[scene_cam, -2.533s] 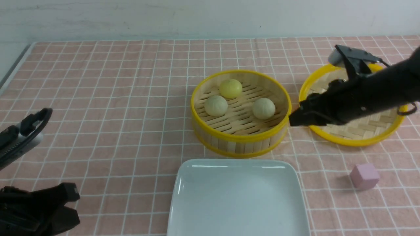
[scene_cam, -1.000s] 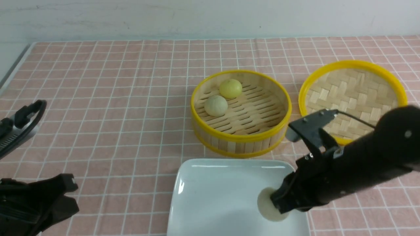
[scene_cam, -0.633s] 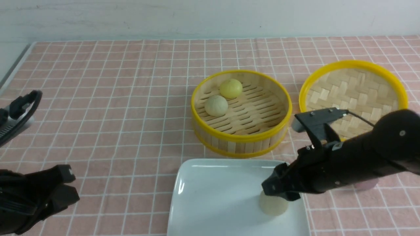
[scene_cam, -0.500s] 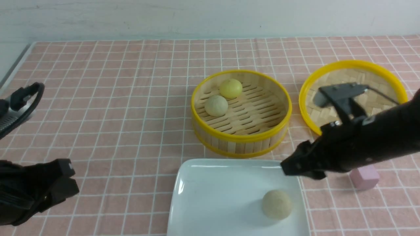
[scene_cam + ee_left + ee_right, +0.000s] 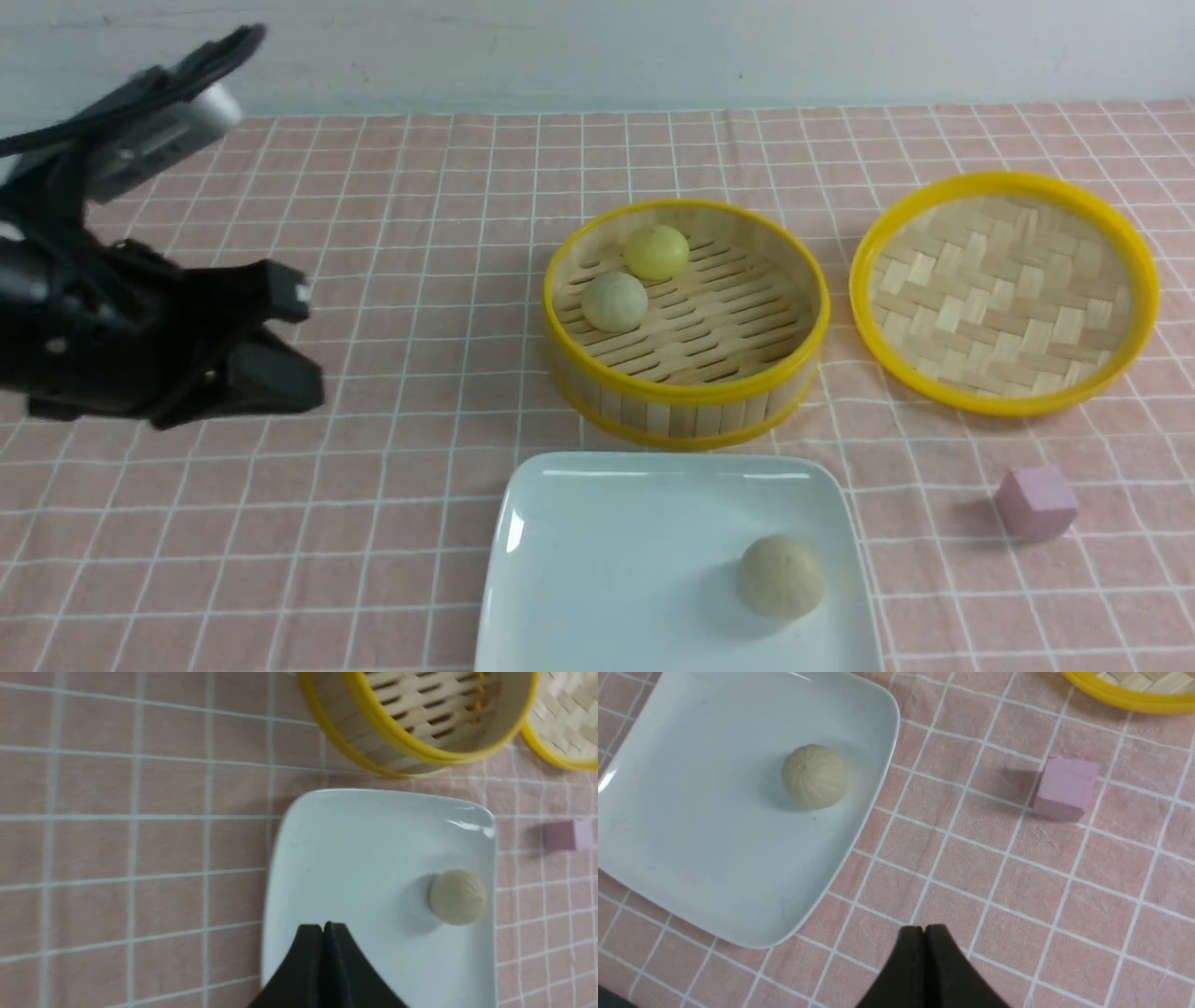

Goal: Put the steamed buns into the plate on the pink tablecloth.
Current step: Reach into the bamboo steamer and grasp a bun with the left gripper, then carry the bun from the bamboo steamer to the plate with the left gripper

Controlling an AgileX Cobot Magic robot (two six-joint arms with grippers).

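Note:
One beige steamed bun (image 5: 780,576) lies on the right part of the white plate (image 5: 607,560); it also shows in the left wrist view (image 5: 458,897) and the right wrist view (image 5: 815,776). Another beige bun (image 5: 614,301) and the yellow bun (image 5: 656,251) sit in the bamboo steamer basket (image 5: 686,397). My left gripper (image 5: 306,343) hangs shut and empty over the pink tablecloth (image 5: 420,205), well left of the basket; in the left wrist view (image 5: 323,927) its tips touch. My right gripper (image 5: 923,927) is shut and empty over bare cloth beside the plate (image 5: 691,849), out of the front view.
The woven lid (image 5: 1004,289) lies upside down right of the basket. A small pink cube (image 5: 1036,502) sits on the cloth right of the plate; it also shows in the right wrist view (image 5: 1066,787). The table's left edge and back wall bound the cloth.
My right gripper let go of the beige bun on the plate, lifted and left the front view. My left arm rose and moved forward, towards the basket's left side.

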